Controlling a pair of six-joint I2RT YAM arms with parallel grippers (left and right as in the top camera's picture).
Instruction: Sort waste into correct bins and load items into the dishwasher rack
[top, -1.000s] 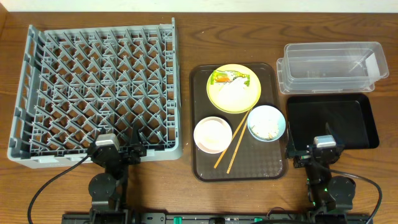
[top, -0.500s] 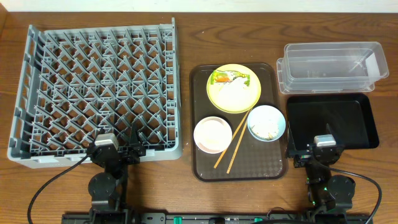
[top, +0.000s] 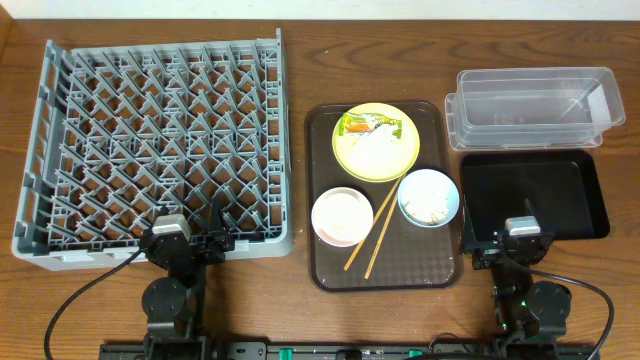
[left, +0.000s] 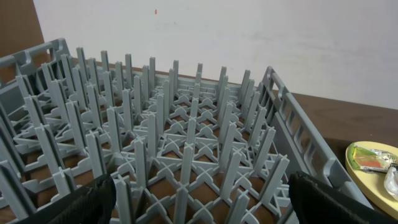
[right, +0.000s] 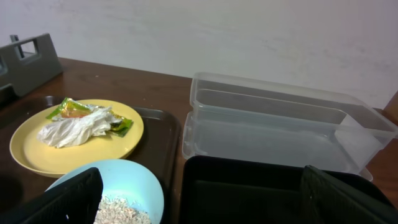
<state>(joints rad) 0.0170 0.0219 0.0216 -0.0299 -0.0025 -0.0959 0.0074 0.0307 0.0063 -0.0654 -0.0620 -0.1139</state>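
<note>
The grey dishwasher rack (top: 160, 140) fills the left of the table and the left wrist view (left: 180, 143). A pale yellow plate (top: 375, 142) holds a green-and-orange wrapper (top: 368, 124) and a white tissue (top: 374, 146); all three also show in the right wrist view, the plate (right: 37, 155), the wrapper (right: 73, 110) and the tissue (right: 78, 127). A light blue bowl (top: 429, 197) holds rice-like crumbs (right: 118, 210). A pinkish-white bowl (top: 342, 217) and two chopsticks (top: 376, 228) lie beside it. The clear tub (top: 530, 107) and the black tray (top: 533, 195) are at right. My left gripper (left: 202, 199) and right gripper (right: 199, 199) are open and empty. The white cup is out of view.
A brown serving tray (top: 385, 270) carries the plate, bowls and chopsticks between the rack and the bins. Both arms rest at the table's near edge, the left at the rack's front wall, the right just before the black tray.
</note>
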